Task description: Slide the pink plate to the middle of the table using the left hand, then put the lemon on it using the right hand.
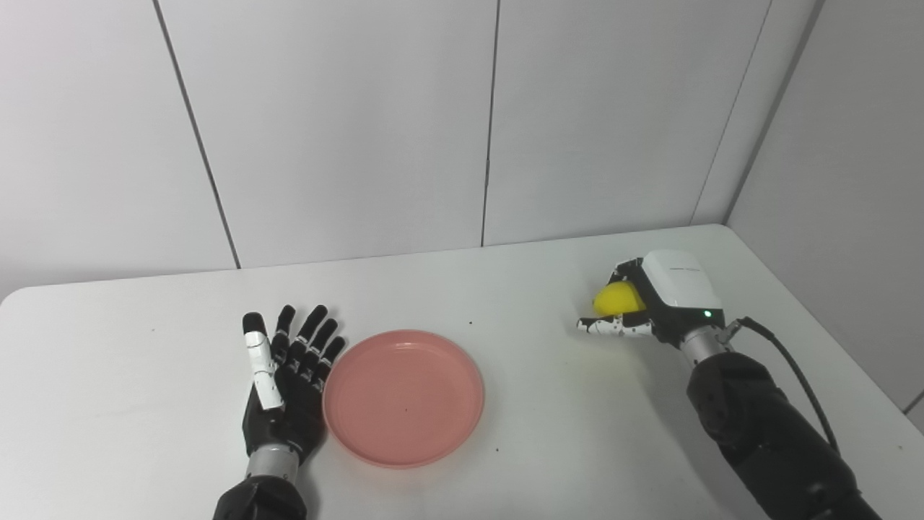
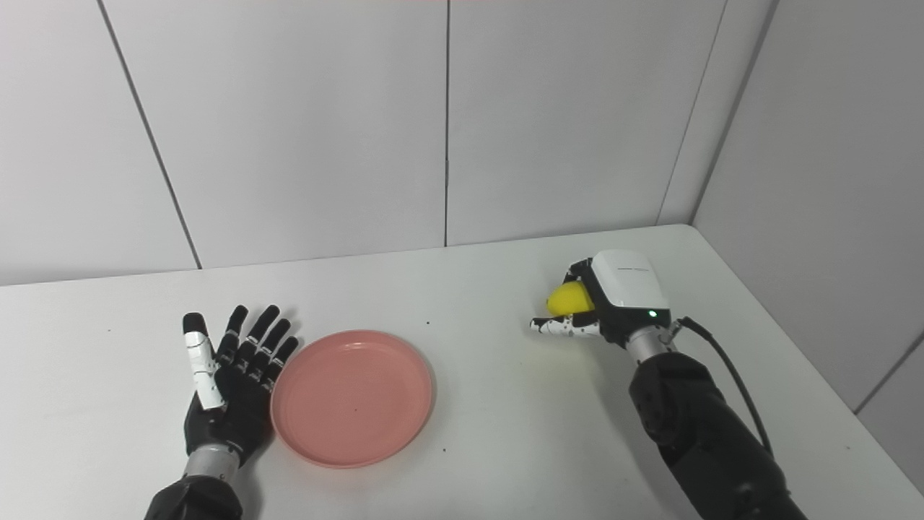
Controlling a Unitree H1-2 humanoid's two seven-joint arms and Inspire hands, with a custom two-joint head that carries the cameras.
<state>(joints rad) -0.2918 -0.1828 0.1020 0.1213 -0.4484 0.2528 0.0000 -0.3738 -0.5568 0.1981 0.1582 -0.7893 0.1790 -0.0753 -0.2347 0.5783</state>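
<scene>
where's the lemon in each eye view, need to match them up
Left eye view: the lemon sits right of centre at mid-height, wrapped in the right hand.
Right eye view: the lemon is again in that hand, nearer the picture's centre.
Shared landmark: the pink plate, low and left of the lemon in both views, beside the open left hand.

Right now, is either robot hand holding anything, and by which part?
The right robot hand is closed around the lemon, thumb beneath it. The left robot hand lies open beside the pink plate, holding nothing.
</scene>
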